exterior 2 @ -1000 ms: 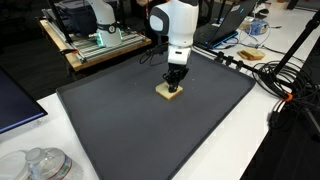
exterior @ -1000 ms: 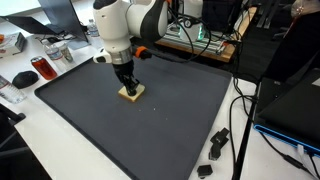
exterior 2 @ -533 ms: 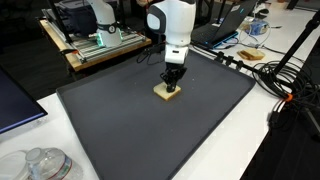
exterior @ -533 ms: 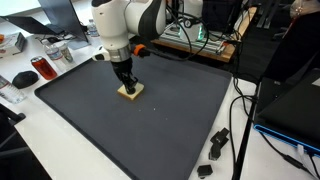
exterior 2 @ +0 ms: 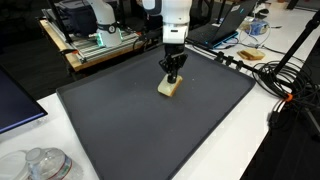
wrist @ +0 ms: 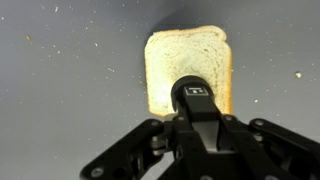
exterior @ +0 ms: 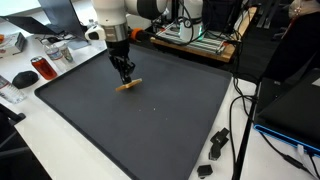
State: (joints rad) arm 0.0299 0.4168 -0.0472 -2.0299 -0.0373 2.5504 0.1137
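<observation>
Nearest the camera in an exterior view, small black parts (exterior: pixel 216 146) lie on the white table (exterior: pixel 62 152) just off the corner of a dark mat (exterior: pixel 175 118). Farther in, over the mat's middle, the claw (exterior: pixel 125 78) points straight down with its fingers clamped on a black tool with a slice of bread (exterior: pixel 129 85) stuck to its tip. The slice hangs tilted at the tool's tip. The wrist view shows the pale slice (wrist: pixel 170 60) from above, partly hidden by the claw's body. Beyond the mat's left corner lie a black mouse (exterior: pixel 24 78) and a red can (exterior: pixel 44 68).
</observation>
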